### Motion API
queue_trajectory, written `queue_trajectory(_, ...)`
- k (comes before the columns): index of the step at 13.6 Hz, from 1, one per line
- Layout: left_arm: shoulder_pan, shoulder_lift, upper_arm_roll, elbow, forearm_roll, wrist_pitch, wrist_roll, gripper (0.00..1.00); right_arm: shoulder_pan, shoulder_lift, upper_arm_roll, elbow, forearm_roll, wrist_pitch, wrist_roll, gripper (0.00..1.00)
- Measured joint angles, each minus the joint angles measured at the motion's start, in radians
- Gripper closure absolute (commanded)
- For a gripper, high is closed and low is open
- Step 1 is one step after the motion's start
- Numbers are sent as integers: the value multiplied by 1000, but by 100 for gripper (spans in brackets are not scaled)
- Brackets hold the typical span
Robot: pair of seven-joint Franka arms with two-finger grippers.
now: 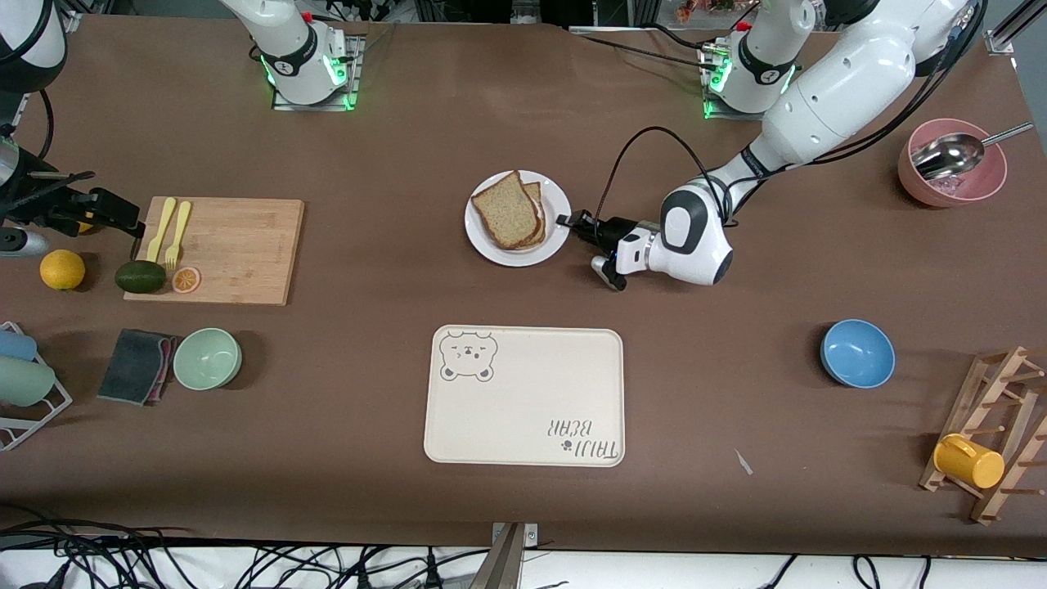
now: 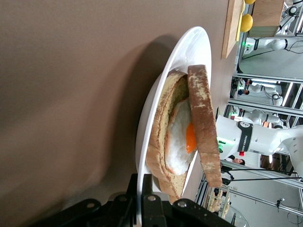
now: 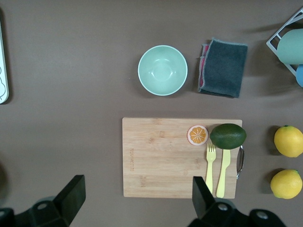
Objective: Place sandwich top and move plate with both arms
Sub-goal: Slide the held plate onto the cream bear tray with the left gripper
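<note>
The white plate (image 1: 558, 239) lies in the middle of the table. On it the sandwich top (image 1: 505, 209), a light tan speckled slice, lies a little askew over a lower slice. In the left wrist view the sandwich top (image 2: 203, 123) rests on a fried egg (image 2: 182, 142) on that lower slice. My left gripper (image 1: 567, 219) is low at the plate's edge toward the left arm's end, shut on the plate's rim (image 2: 189, 45), one finger (image 2: 161, 182) over it and one under. My right gripper (image 3: 137, 189) hangs open and empty over the wooden cutting board (image 3: 161, 156).
A cream bear-printed tray (image 1: 523, 397) lies nearer the camera than the plate. The cutting board (image 1: 237, 245) carries yellow cutlery, an avocado (image 1: 140, 276) and an orange slice. A green bowl (image 1: 207, 357), grey cloth, lemons, blue bowl (image 1: 857, 352), pink bowl (image 1: 951, 168) and mug rack (image 1: 990, 446) stand around.
</note>
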Motion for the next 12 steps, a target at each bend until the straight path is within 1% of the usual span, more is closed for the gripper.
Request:
queue_trajectory(5, 41, -12, -10, 9, 0, -28, -7, 100, 0, 0, 0, 0, 0, 0, 0, 0)
queue_trajectory(12, 52, -129, -15, 20, -4, -45, -164, 100, 0, 0, 0, 0, 0, 0, 0, 0)
